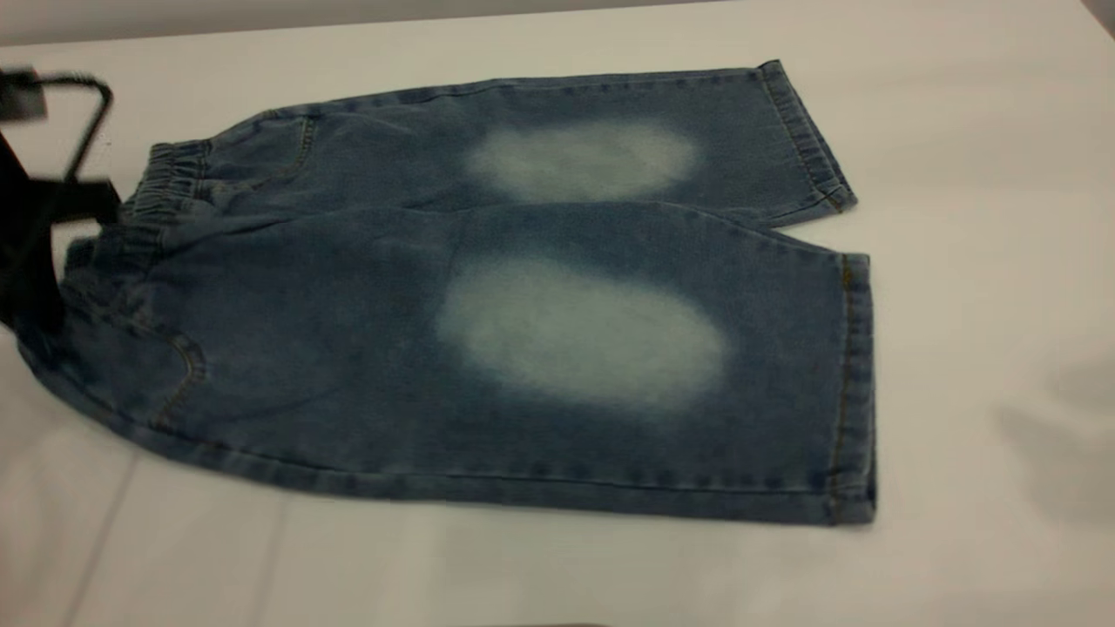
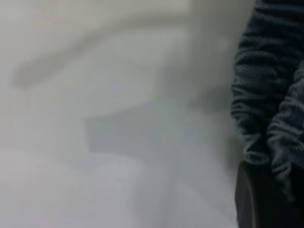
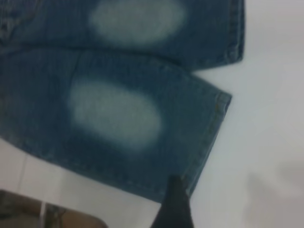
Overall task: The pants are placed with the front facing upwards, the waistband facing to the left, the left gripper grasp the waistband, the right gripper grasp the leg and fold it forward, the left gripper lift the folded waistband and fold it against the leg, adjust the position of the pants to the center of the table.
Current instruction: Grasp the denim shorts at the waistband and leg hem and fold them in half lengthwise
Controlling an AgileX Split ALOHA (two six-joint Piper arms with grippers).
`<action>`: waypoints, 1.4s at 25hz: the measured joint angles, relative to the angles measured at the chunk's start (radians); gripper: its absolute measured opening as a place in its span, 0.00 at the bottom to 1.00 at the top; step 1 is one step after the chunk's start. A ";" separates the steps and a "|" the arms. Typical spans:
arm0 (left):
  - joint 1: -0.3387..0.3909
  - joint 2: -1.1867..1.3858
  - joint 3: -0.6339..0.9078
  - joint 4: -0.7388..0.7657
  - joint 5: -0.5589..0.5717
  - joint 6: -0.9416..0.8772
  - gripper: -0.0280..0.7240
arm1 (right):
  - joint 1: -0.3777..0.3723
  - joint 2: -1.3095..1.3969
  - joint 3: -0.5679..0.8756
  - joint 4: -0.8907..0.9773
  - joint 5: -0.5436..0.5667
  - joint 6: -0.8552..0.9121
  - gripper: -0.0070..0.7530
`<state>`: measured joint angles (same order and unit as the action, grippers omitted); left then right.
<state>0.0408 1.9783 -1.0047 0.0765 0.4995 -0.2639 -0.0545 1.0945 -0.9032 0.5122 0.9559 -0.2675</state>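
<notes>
Exterior view: the pants point(image 1: 488, 287) lie flat, front up, on the white table point(image 1: 976, 104), both legs spread toward the right, the near leg overlapping the far one a little along the middle. Two pale faded ovals, tan stitching, cuffs flat. The waistband point(image 1: 161, 187) is bunched at the left end, and the left hand point(image 1: 52, 218) sits right on it; whether it is clamped on the cloth I cannot tell. Risk here: a bite on only the top layer of that gathered elastic would let the band slip out on the lift, and a pull from one corner would skew the fold. Left wrist view: ruffled waistband point(image 2: 266, 95) close against a dark part of the hand at the frame's edge, table behind; the grip is hidden. Right wrist view: a dark tip of the right hand point(image 3: 175, 204) hovers at the near leg's cuff point(image 3: 209, 137), not seen holding it; open or closed cannot be told. Risk: a shallow catch on the cuff edge would drag the leg rather than fold it.
</notes>
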 joint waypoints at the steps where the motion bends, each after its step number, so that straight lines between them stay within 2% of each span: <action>1: 0.000 -0.014 -0.010 0.000 0.019 0.012 0.12 | 0.000 0.030 0.000 0.006 -0.004 -0.008 0.73; 5: 0.000 -0.047 -0.045 0.000 0.104 0.050 0.12 | 0.000 0.162 -0.001 0.014 -0.005 -0.034 0.73; 9: 0.000 -0.052 -0.075 -0.021 0.127 0.085 0.12 | 0.020 0.269 -0.001 0.009 -0.003 -0.053 0.73; 13: 0.000 -0.052 -0.096 -0.086 0.145 0.161 0.12 | 0.131 0.353 -0.001 -0.037 -0.003 -0.057 0.73; 17: 0.000 -0.052 -0.101 -0.148 0.148 0.246 0.12 | 0.291 0.449 -0.001 -0.089 -0.020 -0.056 0.73; 22: 0.000 -0.052 -0.101 -0.156 0.146 0.264 0.12 | 0.490 0.580 -0.002 -0.139 -0.067 -0.012 0.72; 25: 0.000 -0.052 -0.101 -0.156 0.144 0.264 0.12 | 0.578 0.650 -0.002 -0.148 -0.076 0.016 0.70; 29: 0.000 -0.052 -0.101 -0.156 0.143 0.264 0.12 | 0.633 0.724 -0.003 -0.162 -0.139 0.047 0.67; 35: 0.000 -0.052 -0.101 -0.156 0.143 0.264 0.12 | 0.643 0.818 -0.004 -0.163 -0.270 0.056 0.67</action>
<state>0.0411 1.9263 -1.1057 -0.0790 0.6423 0.0000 0.5882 1.9122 -0.9070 0.3493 0.6861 -0.2111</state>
